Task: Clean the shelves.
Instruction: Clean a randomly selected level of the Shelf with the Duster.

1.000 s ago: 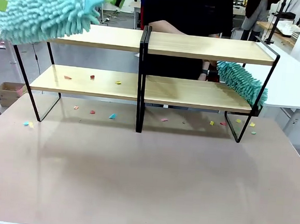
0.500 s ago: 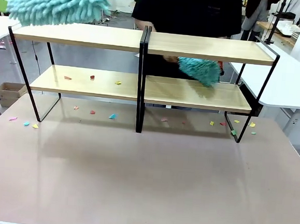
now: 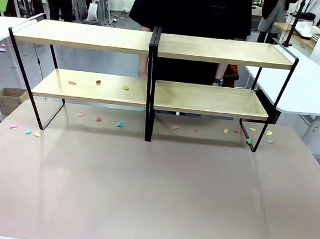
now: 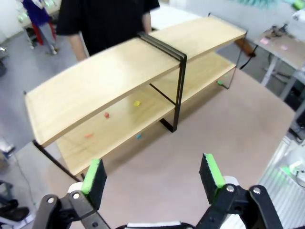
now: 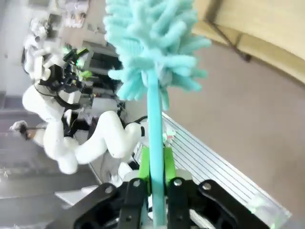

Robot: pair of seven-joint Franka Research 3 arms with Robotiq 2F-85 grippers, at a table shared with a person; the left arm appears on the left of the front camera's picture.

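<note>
The left gripper (image 4: 152, 174) is hovering over the tabletop (image 4: 228, 129), jaws spread wide; the right gripper (image 5: 156, 167) is clamping tight on the handle of a teal duster (image 5: 152, 43).

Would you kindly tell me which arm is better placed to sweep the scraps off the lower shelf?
Right, likely: the right gripper is shut on the teal duster; the left gripper is open and empty, facing the shelves.

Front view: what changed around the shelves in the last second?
The duster in the right claw lifted away from the top left board; the person's duster swept left along the lower right board, then withdrew. The shelves and the scraps on the lower left board stayed put.
</note>
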